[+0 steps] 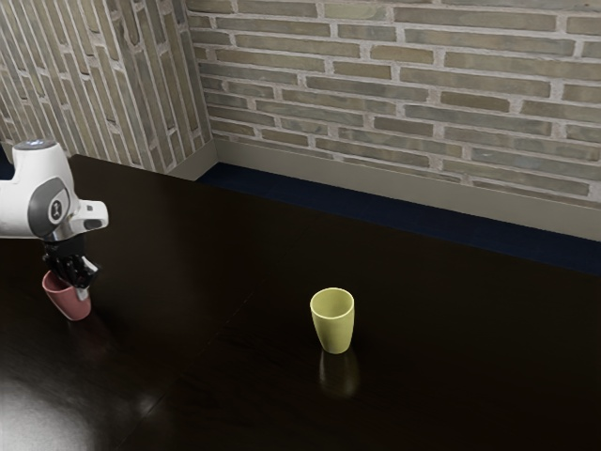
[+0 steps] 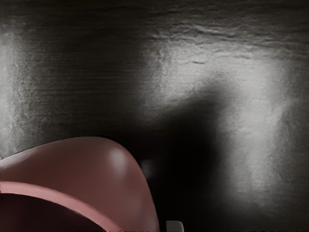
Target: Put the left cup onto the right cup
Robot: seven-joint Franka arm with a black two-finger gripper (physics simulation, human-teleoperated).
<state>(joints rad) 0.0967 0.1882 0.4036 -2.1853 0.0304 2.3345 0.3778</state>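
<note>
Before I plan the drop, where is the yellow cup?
The yellow cup stands upright near the middle of the table, far to the exterior view's right of the red cup under the gripper.

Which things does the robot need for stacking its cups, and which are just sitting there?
For the job:
- pink cup, the one to lift
- yellow-green cup, the one it goes onto
- pincer, right at the pink cup

Just there:
- dark table
- brick wall
</note>
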